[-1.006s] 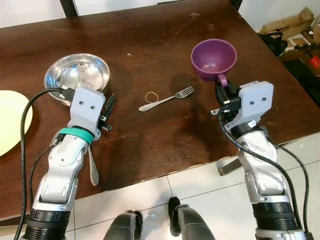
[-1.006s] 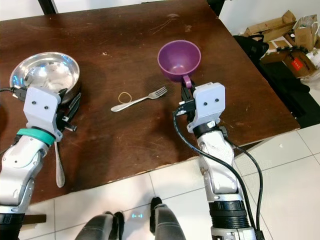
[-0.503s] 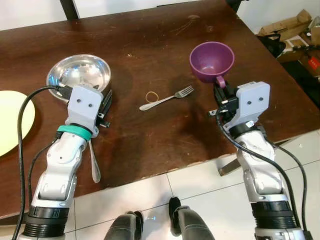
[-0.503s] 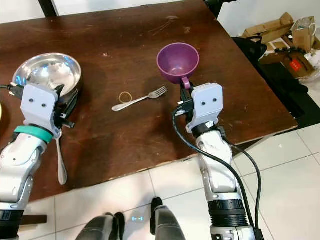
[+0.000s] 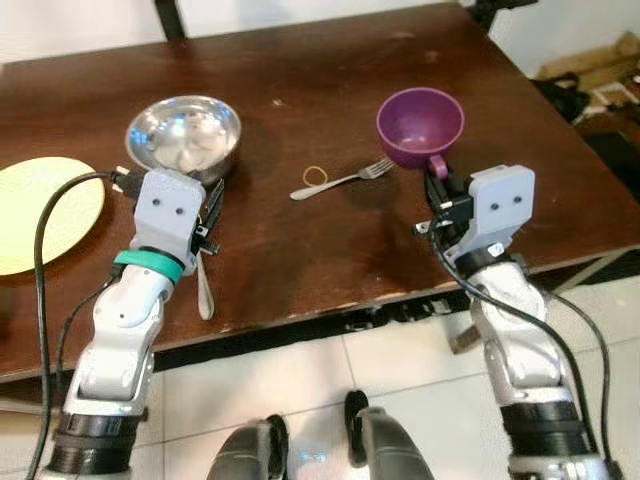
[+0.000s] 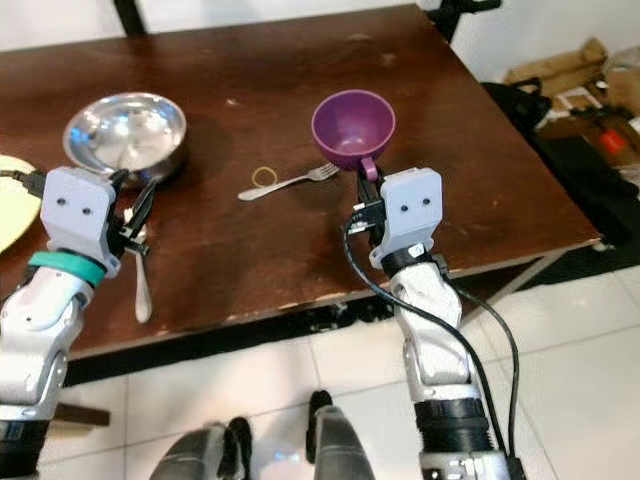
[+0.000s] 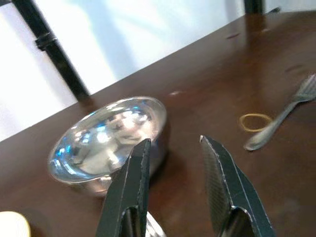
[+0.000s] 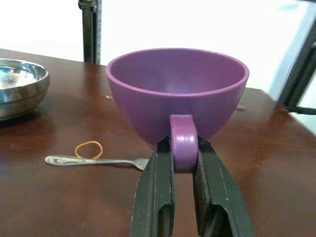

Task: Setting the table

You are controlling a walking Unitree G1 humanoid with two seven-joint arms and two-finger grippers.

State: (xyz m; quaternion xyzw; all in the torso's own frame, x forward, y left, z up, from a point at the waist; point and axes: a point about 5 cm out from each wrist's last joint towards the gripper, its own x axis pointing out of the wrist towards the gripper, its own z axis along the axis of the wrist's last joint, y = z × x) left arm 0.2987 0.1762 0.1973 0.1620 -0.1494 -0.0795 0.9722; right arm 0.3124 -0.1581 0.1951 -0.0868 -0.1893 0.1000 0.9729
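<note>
Right pincer (image 8: 183, 163) pinching purple cup (image 8: 177, 89) handle | left pincer (image 7: 173, 168) spread beside steel bowl (image 7: 108, 136)

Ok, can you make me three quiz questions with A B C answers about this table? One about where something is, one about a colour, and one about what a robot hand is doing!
1. Where does the rubber band lie?
A. Inside the steel bowl
B. On the table beside the fork's handle
C. On the yellow plate

2. What colour is the cup?
A. Purple
B. Green
C. White

3. What is the right gripper doing?
A. Resting open on the plate
B. Lifting the fork
C. Closed on the cup's handle

Answers:
1. B: the band sits on the bare wood next to the fork, between the steel bowl and the cup.
2. A: the cup is purple inside and out.
3. C: in the right wrist view both black fingers press the sides of the cup's handle. The left gripper is open near the bowl, holding nothing.
</note>
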